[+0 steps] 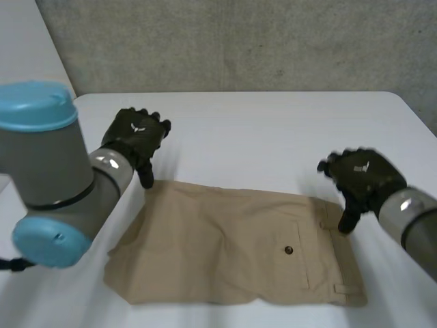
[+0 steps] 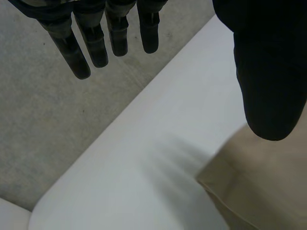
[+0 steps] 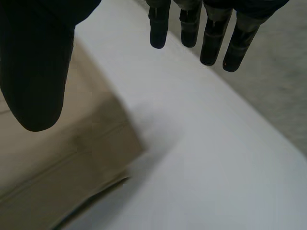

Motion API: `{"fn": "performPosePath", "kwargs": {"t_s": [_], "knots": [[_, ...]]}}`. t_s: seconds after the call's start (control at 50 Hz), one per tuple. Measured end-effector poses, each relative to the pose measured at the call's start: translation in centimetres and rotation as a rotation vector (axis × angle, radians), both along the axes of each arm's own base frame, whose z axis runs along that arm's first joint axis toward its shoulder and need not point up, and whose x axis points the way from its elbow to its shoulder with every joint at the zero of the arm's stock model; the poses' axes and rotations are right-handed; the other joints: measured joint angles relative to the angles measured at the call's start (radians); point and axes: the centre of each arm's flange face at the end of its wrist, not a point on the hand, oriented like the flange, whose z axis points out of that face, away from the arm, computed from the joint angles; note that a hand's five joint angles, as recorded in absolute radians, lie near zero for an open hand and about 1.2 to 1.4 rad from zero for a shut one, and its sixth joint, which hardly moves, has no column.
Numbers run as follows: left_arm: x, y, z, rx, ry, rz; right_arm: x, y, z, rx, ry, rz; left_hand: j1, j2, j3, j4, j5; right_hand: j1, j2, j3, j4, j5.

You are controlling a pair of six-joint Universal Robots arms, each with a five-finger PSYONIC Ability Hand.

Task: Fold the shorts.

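Left hand (image 1: 136, 137) and right hand (image 1: 358, 174) are at the shorts' (image 1: 232, 239) far corners; wrist views show straight fingers (image 2: 115, 33), thumbs apart, empty. Head view shows shorts flat by the table's (image 1: 273, 130) near edge.

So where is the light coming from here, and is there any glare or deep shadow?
Head view: soft, even light, seemingly from above, no glare on the white table. Right wrist view: the shorts throw a thin dark shadow under their edge. Left wrist view: the left hand reads as flat black against the bright table.
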Motion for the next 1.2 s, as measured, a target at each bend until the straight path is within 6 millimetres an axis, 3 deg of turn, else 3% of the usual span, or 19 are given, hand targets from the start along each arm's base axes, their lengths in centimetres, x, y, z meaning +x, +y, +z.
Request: {"fn": "performPosePath", "kwargs": {"t_s": [0.08, 0.22, 0.42, 0.58, 0.78, 0.84, 0.86, 0.88, 0.92, 1.06, 1.2], "knots": [[0.7, 1.2, -0.8, 0.047, 0.015, 0.002, -0.4, 2.4, -1.4, 0.063, 0.005, 0.042, 0.0, 0.0, 0.0, 0.0, 0.0, 0.127, 0.166, 0.149, 0.155, 0.13], [1.1, 1.9, -2.5, 0.098, 0.023, 0.007, -0.8, 4.4, -3.4, 0.126, 0.014, 0.062, 0.0, 0.0, 0.0, 0.0, 0.0, 0.276, 0.349, 0.326, 0.332, 0.292], [1.2, 2.1, -3.4, 0.103, 0.023, 0.007, -1.2, 6.2, -5.2, 0.189, 0.037, 0.08, 0.0, 0.0, 0.0, 0.0, 0.0, 0.292, 0.364, 0.343, 0.351, 0.315], [1.2, 2.1, -3.5, 0.104, 0.022, 0.008, -1.4, 7.0, -6.2, 0.212, 0.048, 0.114, 0.0, 0.0, 0.0, 0.0, 0.0, 0.219, 0.261, 0.238, 0.246, 0.198], [1.3, 2.2, -3.6, 0.107, 0.02, 0.008, -2.2, 5.9, -7.1, 0.167, 0.042, 0.082, 0.0, 0.0, 0.0, 0.0, 0.0, 0.218, 0.256, 0.227, 0.236, 0.22], [1.3, 2.1, -3.6, 0.107, 0.02, 0.009, -2.3, 5.4, -7.3, 0.143, 0.048, 0.072, 0.0, 0.0, 0.0, 0.0, 0.0, 0.378, 0.475, 0.429, 0.437, 0.397], [1.3, 2.1, -3.6, 0.108, 0.02, 0.009, -2.4, 5.1, -7.4, 0.133, 0.05, 0.067, 0.0, 0.0, 0.0, 0.0, 0.0, 0.55, 0.756, 0.708, 0.719, 0.654], [1.3, 2.1, -3.6, 0.108, 0.02, 0.009, -2.5, 4.9, -7.4, 0.126, 0.052, 0.062, 0.0, 0.0, 0.0, 0.0, 0.0, 0.616, 0.856, 0.81, 0.823, 0.756], [1.3, 2.1, -3.6, 0.108, 0.02, 0.009, -2.6, 4.6, -7.4, 0.113, 0.053, 0.051, 0.0, 0.0, 0.0, 0.0, 0.0, 0.681, 0.931, 0.886, 0.911, 0.83], [1.3, 2.2, -3.5, 0.107, 0.021, 0.01, -3.7, 2.8, -7.0, 0.077, 0.054, -0.011, 0.0, 0.0, 0.0, 0.0, 0.0, 0.721, 0.957, 0.914, 0.948, 0.856], [1.5, 2.2, -3.1, 0.096, 0.026, 0.014, -6.1, -0.4, -4.4, -0.008, 0.115, -0.1, 0.0, 0.0, 0.0, 0.0, 0.0, 0.751, 0.962, 0.914, 0.948, 0.87]]}}
